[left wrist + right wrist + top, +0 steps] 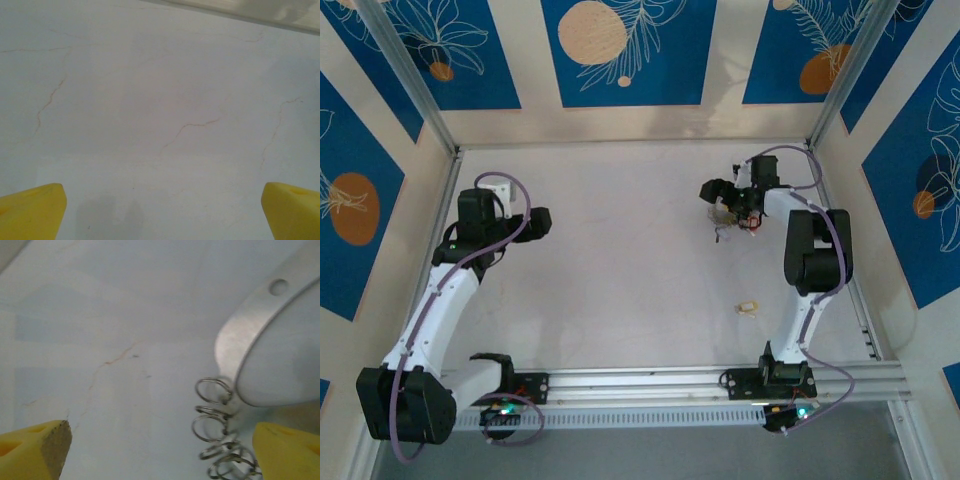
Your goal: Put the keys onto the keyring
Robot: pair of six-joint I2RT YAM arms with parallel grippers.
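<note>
Keyring (260, 335) at the upper right of the right wrist view, close to the lens: showed as a curved band of grey metal with one round hole. Below it, a chain of small wire rings (214, 412), strung one under another and running down just beside the right fingertip (287, 450). Right gripper (160, 450) spread wide, yellow tips at opposite lower corners, with nothing clamped between them, only the pale, crack-veined tabletop (125, 315) beneath. Could not tell whether the band rested on that finger or merely lay in front of it.

From the top camera: sat at the far right of the table, near the back wall, with a small metal tangle (720, 230) lying on the table under it and a speck of red alongside, too small to identify. Pale yellow key (748, 307) lying flat on the table, well apart from that gripper, toward the near rail and just left of the right arm.

Left gripper (162, 210) likewise spread wide and empty over bare tabletop, at the far left, well apart from keyring and key.
</note>
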